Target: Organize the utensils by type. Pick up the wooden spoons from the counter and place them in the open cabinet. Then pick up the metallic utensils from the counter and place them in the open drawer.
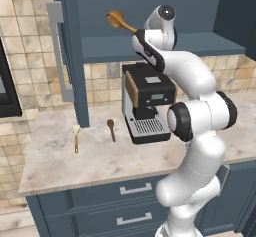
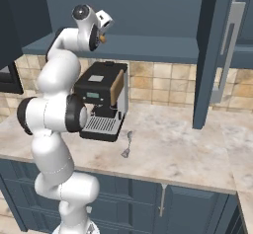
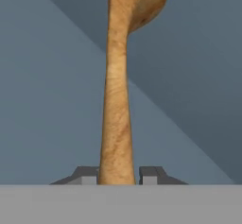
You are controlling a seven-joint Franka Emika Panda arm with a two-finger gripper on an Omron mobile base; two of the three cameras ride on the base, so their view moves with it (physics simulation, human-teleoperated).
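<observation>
My gripper [image 1: 137,32] is shut on the handle of the large orange-tan wooden spoon [image 1: 118,19], holding it up inside the open cabinet [image 1: 150,47] just above the inner shelf. In the hand view the spoon [image 3: 117,100] runs up from between my gripper's [image 3: 117,176] fingertips, its head at the top. On the counter lie the small cream-bowled wooden spoon [image 1: 76,136] and the short dark brown spoon [image 1: 111,129], left of the coffee machine. The slim metal spoon [image 2: 128,144] lies in front of the machine's right side. The open drawer is out of view.
A black coffee machine [image 1: 147,101] stands on the marble counter [image 1: 100,166] under the cabinet. The open cabinet door [image 1: 75,56] with its long bar handle [image 1: 60,51] juts out at the left. Closed drawer fronts [image 1: 135,188] sit below the counter.
</observation>
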